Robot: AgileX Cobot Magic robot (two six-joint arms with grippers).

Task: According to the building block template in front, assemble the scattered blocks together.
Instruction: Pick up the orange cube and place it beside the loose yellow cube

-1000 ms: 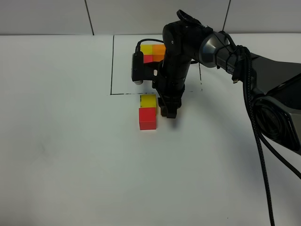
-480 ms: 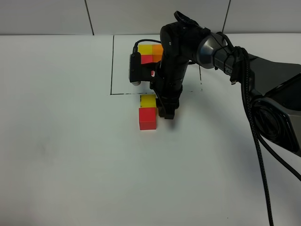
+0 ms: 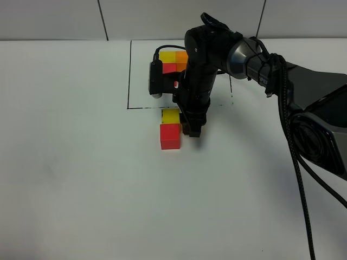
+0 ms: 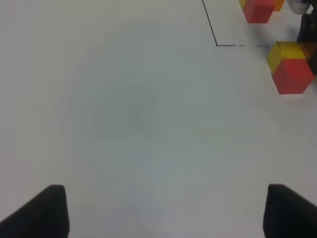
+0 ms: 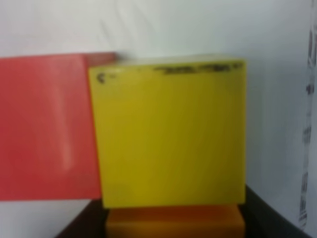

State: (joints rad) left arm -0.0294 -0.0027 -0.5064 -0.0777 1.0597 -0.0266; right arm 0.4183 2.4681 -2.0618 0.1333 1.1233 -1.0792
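Note:
The building block template (image 3: 174,58), a yellow, orange and red cluster, sits inside the black-lined rectangle (image 3: 130,76) at the back. In front of the rectangle's near line, the loose yellow cube (image 3: 172,117) touches the loose red cube (image 3: 170,136). My right gripper (image 3: 192,130) points down at the table just right of the yellow cube. The right wrist view shows it shut on the orange cube (image 5: 173,221), which is pressed against the yellow cube (image 5: 168,134), with the red cube (image 5: 47,129) beside it. My left gripper (image 4: 163,213) is open and empty, far from the cubes (image 4: 290,69).
White table with a tiled wall behind. The right arm and its cable (image 3: 295,141) cross the right side. A small grey camera housing (image 3: 155,81) hangs from the right wrist above the rectangle.
My right gripper with the orange cube has shifted slightly left, closing up against the yellow cube. Since half a second ago nothing has moved.

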